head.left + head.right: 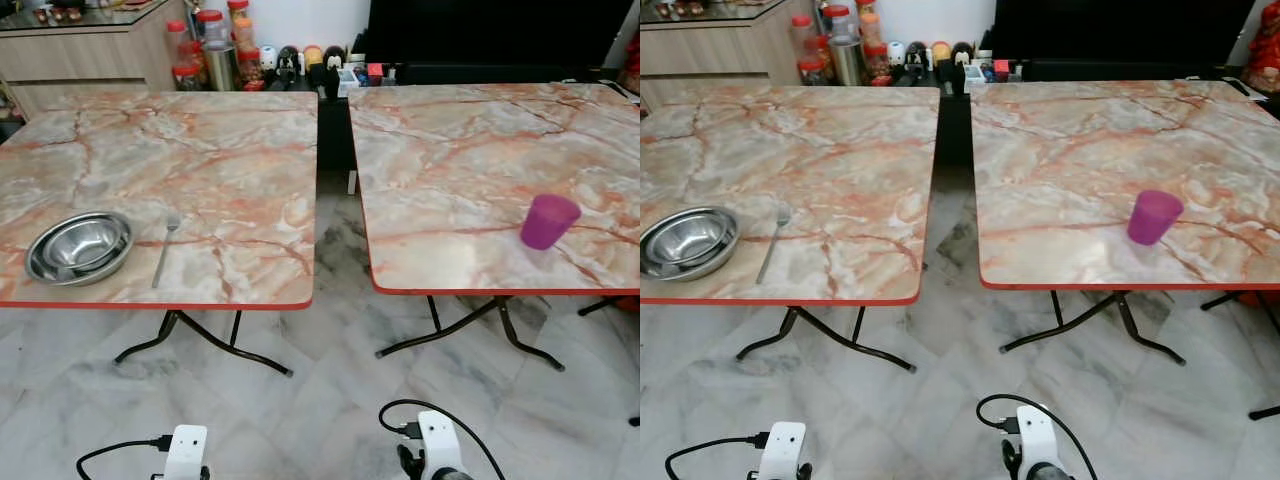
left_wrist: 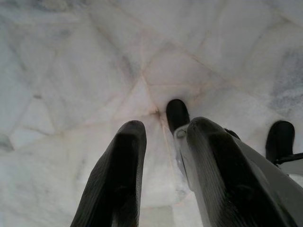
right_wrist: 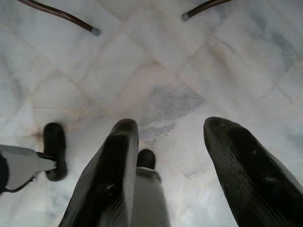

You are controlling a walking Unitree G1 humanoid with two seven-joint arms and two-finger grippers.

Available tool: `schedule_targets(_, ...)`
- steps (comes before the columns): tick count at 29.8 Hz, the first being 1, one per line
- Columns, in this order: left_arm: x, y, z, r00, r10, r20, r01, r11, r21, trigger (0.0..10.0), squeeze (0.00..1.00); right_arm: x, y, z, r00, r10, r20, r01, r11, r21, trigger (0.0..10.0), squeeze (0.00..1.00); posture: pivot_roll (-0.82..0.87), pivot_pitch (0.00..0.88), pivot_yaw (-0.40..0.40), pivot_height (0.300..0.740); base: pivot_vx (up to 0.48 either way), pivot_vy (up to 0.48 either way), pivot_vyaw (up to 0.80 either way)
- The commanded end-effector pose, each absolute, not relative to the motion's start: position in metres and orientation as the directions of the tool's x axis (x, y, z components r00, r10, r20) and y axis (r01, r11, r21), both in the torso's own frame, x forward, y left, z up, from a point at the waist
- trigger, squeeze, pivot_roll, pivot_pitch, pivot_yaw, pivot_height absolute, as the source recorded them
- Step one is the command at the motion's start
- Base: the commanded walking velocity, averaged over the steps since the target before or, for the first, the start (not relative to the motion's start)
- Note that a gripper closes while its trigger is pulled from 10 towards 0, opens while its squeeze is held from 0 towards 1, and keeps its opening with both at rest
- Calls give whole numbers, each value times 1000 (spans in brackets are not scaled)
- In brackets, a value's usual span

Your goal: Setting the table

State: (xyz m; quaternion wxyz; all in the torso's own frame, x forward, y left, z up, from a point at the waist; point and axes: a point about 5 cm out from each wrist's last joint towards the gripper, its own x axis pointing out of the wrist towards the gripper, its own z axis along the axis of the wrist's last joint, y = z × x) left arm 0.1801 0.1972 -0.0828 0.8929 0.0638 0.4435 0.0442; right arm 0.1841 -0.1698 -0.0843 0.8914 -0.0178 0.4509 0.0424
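Note:
Stacked steel bowls point(image 1: 80, 246) sit near the front left corner of the left marble table point(image 1: 230, 140). A metal fork point(image 1: 166, 250) lies just to their right. A purple cup point(image 1: 548, 221) stands upright near the front of the right marble table point(image 1: 450, 150). Both arms hang low in front of the tables, far below the tabletops. My left gripper point(image 2: 166, 130) is open over the floor with nothing between its fingers. My right gripper point(image 3: 173, 126) is open too and holds nothing.
A narrow gap point(image 1: 333, 150) separates the two tables, whose black metal legs point(image 1: 200, 340) splay onto the marble tile floor point(image 1: 330, 400). Jars and bottles point(image 1: 215, 45) crowd the back by a wooden counter point(image 1: 80, 45). A dark cabinet point(image 1: 490, 40) stands behind the right table.

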Motion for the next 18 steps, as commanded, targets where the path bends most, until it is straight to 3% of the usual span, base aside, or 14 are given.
schedule_targets(1, 175, 200, -85, 583, 145, -799, -13, 985, 169, 10000, 0, 184, -167, -85, 588, 63, -807, -85, 996, 16, 10000, 0, -8, 79, -15, 740, 0, -307, 0)
schedule_targets(5, 174, 200, -86, 581, 144, -801, -15, 986, 166, 10000, 0, 186, -167, -83, 601, 69, -796, -115, 993, -1, 10000, 0, -10, 81, -15, 740, 0, -305, 0)
schedule_targets(9, 172, 199, -87, 576, 144, -805, -16, 986, 164, 10000, 0, 186, -166, -83, 604, 65, -795, -109, 994, -1, 10000, 0, -12, 85, -15, 740, 0, -301, 597)
schedule_targets(18, 173, 198, -86, 578, 142, -803, -24, 987, 158, 10000, 0, 185, -170, -84, 601, 49, -798, -83, 997, -2, 10000, 0, -17, 91, -17, 740, 0, -298, 0)
